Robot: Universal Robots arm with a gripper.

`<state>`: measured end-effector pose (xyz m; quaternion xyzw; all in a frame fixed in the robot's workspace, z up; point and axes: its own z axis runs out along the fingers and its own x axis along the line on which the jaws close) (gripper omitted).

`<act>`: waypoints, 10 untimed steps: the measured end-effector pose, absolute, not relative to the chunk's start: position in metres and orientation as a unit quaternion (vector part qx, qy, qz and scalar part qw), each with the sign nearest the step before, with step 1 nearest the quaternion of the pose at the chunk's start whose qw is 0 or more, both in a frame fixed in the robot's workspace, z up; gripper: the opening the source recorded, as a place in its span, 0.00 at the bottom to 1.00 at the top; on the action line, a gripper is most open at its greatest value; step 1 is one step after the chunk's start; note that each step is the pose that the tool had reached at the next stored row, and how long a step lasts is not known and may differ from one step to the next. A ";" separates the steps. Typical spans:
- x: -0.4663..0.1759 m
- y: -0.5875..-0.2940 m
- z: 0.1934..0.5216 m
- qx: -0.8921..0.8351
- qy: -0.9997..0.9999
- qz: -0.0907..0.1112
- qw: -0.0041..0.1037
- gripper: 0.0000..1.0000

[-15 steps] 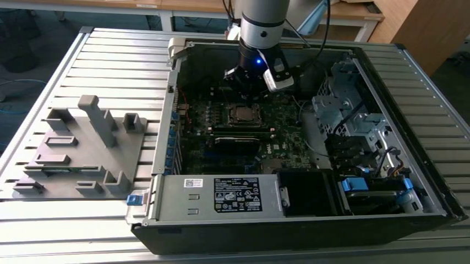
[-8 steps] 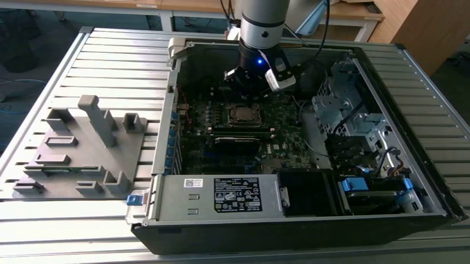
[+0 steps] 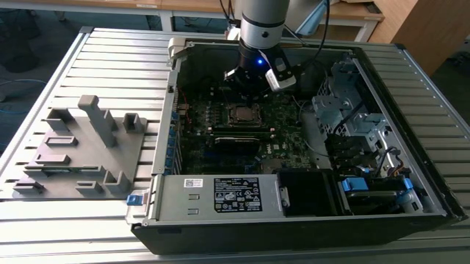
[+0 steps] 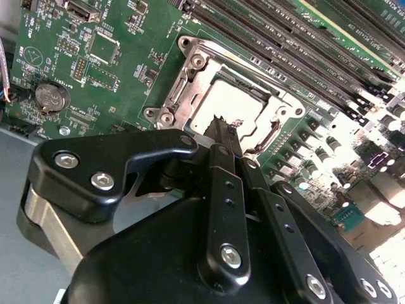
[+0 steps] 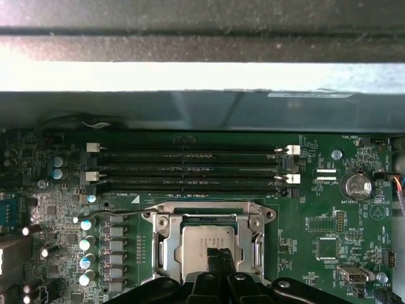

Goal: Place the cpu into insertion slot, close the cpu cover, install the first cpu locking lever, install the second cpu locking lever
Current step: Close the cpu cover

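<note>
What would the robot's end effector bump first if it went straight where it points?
Probably the cpu: the end effector points at its silver top, inside the window of the cpu cover. How close it is, I can't tell.

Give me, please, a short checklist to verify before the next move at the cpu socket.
1. The cpu lies in the insertion slot: ok.
2. The cpu cover lies flat around the cpu: ok.
3. The locking lever beside the cover is latched: cannot tell.
4. The gripper is shut, its tip above the cpu: ok.
5. The tip touches the cpu: cannot tell.
6. The gripper is apart from the memory slots: ok.
</note>
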<state>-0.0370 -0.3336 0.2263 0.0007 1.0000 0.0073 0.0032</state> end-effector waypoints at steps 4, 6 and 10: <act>-0.037 -0.334 0.226 -0.001 1.000 0.007 0.003 0.10; -0.037 -0.334 0.225 -0.001 1.000 0.008 0.003 0.10; -0.037 -0.334 0.225 -0.001 1.000 0.007 0.003 0.10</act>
